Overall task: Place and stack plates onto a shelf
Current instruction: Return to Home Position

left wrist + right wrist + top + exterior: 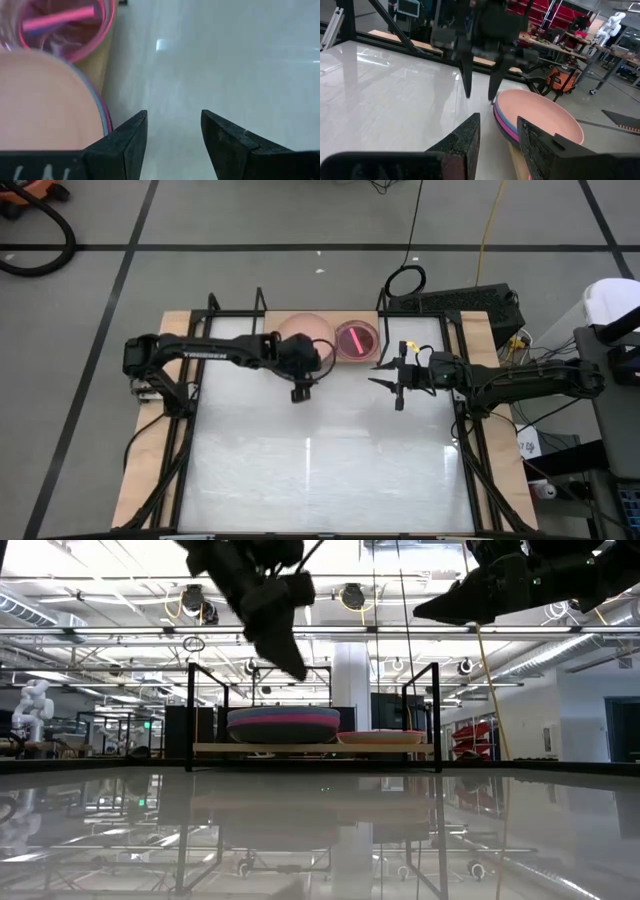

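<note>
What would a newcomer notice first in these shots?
The stack of round plastic plates topped by a salmon one sits on the light-brown wooden shelf at the table's far edge, with a magenta round plastic plate beside it. Just in front of the shelf, the left gripper and right gripper hang open and empty over the white tabletop.

The big white tabletop (320, 470) fills the middle and bottom of the high view, with the shelf (315, 748) sitting at its far edge, top centre of that frame. Two piles sit side by side on the board. On the left is a taller stack (283, 725) topped by a salmon plate (303, 330) (dark one at the bottom, magenta and blue rims between), and just right of it is a low magenta plate (356, 340).
</note>
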Robot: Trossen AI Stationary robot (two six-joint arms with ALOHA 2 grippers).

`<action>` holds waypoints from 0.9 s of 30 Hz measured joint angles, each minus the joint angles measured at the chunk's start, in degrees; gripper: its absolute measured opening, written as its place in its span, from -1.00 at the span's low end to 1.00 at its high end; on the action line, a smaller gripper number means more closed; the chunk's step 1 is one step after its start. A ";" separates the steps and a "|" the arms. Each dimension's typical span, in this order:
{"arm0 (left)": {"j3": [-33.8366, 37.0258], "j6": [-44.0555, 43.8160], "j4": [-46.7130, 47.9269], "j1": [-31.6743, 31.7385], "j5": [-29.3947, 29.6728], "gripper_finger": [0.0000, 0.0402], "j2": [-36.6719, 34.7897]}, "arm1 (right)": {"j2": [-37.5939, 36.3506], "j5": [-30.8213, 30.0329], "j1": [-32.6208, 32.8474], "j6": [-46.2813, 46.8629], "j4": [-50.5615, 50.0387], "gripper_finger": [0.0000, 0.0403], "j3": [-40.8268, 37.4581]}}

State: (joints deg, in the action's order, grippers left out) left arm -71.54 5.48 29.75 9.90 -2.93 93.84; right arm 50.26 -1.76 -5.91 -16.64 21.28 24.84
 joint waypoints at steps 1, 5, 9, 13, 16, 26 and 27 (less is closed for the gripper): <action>1.60 -0.37 -1.48 0.13 0.08 -0.05 0.00 | 0.00 0.00 0.00 0.31 0.02 -0.45 0.00; 6.19 -2.24 -4.93 1.30 0.15 -0.05 0.07 | 0.00 0.02 0.00 0.83 0.08 -0.45 0.00; 8.53 -2.63 -6.29 2.77 0.15 -0.05 0.07 | 0.00 0.02 0.01 0.93 0.34 -0.45 0.00; 9.47 -2.67 -6.03 4.58 0.10 -0.05 0.07 | 0.00 0.02 0.00 0.94 0.32 -0.45 0.00; 9.49 -2.67 -6.14 5.90 2.39 -0.05 0.07 | 0.00 0.02 0.00 0.96 0.32 -0.45 0.00; 9.49 -3.13 -6.49 8.21 3.34 -0.05 0.07 | 0.00 0.02 0.00 0.96 0.30 -0.45 0.00; 9.49 -3.02 -6.49 7.97 2.58 -0.05 0.07 | 0.00 0.03 0.01 0.96 0.30 -0.45 0.00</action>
State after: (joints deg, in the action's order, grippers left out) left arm -62.04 2.46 23.27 17.87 -0.35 93.91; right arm 50.26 -1.73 -5.90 -15.68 21.58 24.84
